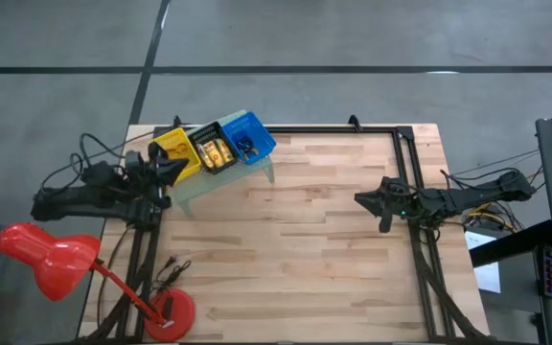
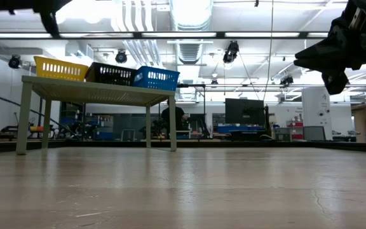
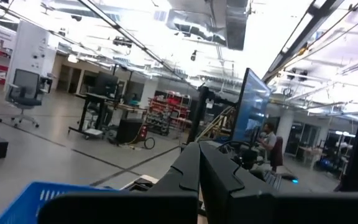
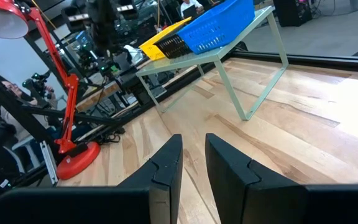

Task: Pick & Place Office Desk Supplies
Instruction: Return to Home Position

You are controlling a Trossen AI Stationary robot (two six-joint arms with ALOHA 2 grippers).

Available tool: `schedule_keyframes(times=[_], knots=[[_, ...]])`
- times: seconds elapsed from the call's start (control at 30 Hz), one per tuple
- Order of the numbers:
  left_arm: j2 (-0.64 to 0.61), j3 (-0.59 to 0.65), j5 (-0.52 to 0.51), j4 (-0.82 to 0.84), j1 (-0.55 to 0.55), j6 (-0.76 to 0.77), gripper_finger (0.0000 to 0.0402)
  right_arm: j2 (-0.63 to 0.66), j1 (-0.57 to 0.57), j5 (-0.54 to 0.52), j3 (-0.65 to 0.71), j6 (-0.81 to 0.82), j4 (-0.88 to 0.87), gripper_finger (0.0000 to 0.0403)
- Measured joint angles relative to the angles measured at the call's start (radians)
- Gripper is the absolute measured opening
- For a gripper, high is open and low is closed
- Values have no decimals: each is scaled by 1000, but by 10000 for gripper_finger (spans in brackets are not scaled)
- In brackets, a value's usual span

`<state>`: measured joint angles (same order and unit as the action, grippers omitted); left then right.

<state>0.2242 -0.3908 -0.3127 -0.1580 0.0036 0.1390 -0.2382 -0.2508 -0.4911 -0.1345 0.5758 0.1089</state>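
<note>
A yellow bin [image 1: 173, 146], a black bin [image 1: 211, 150] and a blue bin [image 1: 248, 135] stand in a row on a pale green riser [image 1: 220, 184] at the table's far left. Yellow-gold pieces [image 1: 216, 153] lie in the black bin, and small dark items [image 1: 245, 147] lie in the blue bin. My left gripper [image 1: 174, 170] [image 3: 199, 150] is shut and empty. It hovers beside the yellow bin's left end, pointing slightly upward. My right gripper [image 1: 360, 199] [image 4: 193, 140] hangs over the table's right half, its fingers a little apart with nothing between them.
A red desk lamp [image 1: 48, 253] stands at the near left on a round base [image 1: 173, 309], with a cable [image 1: 166, 268] beside it. Black frame rails [image 1: 412, 153] run along the table's far and side edges. Bare wood [image 1: 295, 259] lies between the arms.
</note>
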Motion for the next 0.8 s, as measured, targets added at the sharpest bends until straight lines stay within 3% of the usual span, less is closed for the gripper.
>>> schedule_keyframes(times=[0.27, 0.37, 0.5, 0.67, 0.8], knots=[[-218, 149, 24, -1, 0, -6, 5, 0, 0, 0, 0, 0, 0, 68], [-223, 170, 45, -7, 0, -25, 5, 0, 0, 0, 0, 0, 0, 68], [-226, 137, 62, 53, 0, -83, 5, 0, 0, 0, 0, 0, 0, 68], [-225, 78, 71, 249, 0, -132, 5, 0, 0, 0, 0, 0, 0, 68], [-224, 46, 81, 356, 0, -86, 6, 0, 0, 0, 0, 0, 0, 68]])
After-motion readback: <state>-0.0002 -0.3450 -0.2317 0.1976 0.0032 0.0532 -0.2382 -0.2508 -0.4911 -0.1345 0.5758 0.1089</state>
